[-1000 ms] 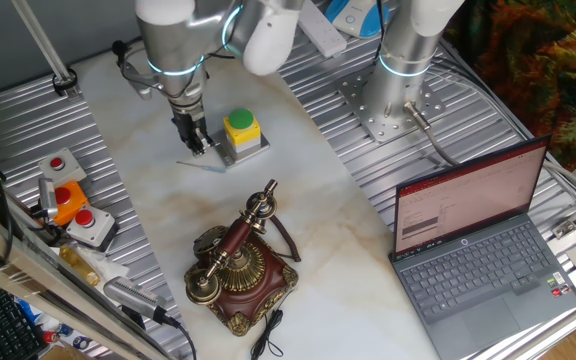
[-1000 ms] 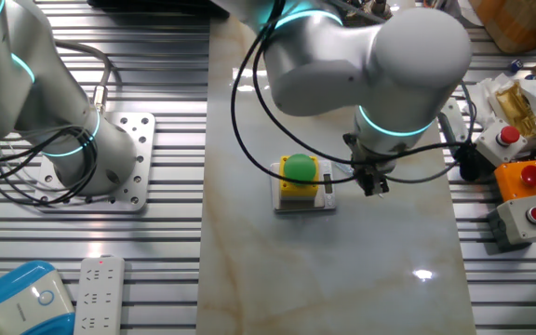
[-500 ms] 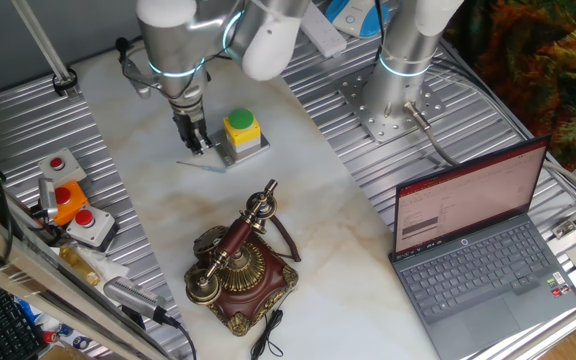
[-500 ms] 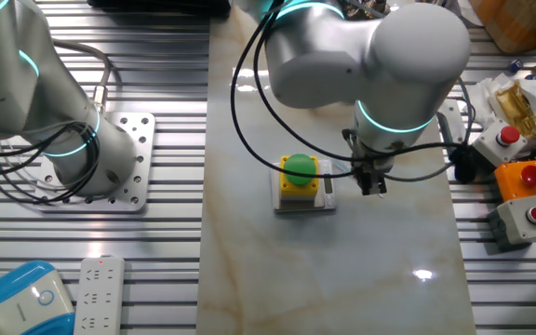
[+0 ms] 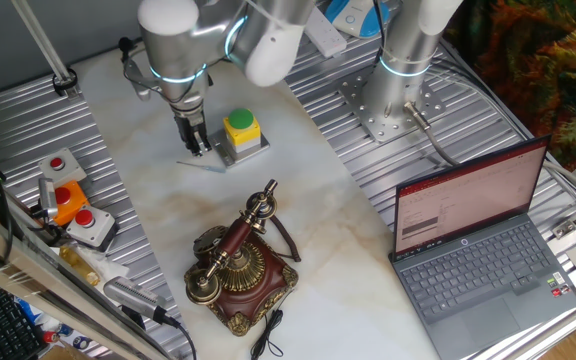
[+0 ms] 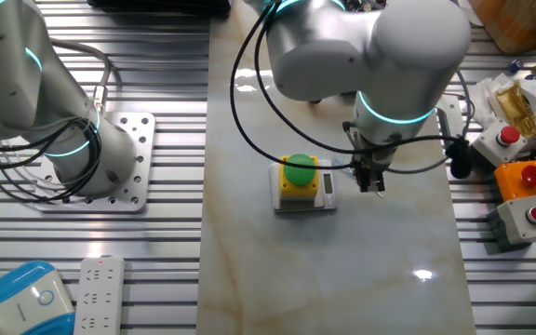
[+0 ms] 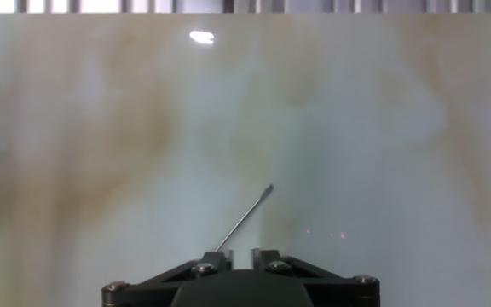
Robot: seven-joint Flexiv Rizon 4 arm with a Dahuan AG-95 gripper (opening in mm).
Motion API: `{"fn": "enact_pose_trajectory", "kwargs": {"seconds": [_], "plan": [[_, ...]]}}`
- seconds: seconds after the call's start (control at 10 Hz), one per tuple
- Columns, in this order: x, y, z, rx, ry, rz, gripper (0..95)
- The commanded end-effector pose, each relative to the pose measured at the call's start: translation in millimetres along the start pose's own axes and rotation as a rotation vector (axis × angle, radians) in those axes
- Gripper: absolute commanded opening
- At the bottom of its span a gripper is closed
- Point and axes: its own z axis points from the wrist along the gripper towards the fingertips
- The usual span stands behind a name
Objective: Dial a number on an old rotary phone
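one old rotary phone [image 5: 238,268], one yellow button box [image 5: 241,134], and one gripper [image 5: 198,146] clenched, fingers together, holding nothing.

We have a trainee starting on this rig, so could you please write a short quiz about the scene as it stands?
1. True or false: the handset lies on the old rotary phone.
2. The gripper hangs nearest to: A the phone, B the yellow box with a green button, C the laptop.
3. In the hand view, what lies on the table beyond the jaws?

Key: 1 true; 2 B; 3 a thin rod.
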Motion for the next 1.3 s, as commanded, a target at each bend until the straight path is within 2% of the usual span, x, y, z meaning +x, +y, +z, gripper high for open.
{"fn": "enact_pose_trajectory", "kwargs": {"seconds": [0.1, 0.2, 0.7, 0.9, 1.3], "plan": [[0.2, 0.1, -0.5, -0.001, 0.004, 0.052, 19.0], [0.2, 0.1, -0.6, -0.002, -0.002, 0.079, 0.0], [0.3, 0.0, -0.5, 0.006, -0.008, 0.171, 0.0], [0.4, 0.0, -0.5, -0.011, -0.002, 0.238, 0.0], [0.6, -0.3, -0.6, -0.023, 0.001, 0.253, 0.0]]}}
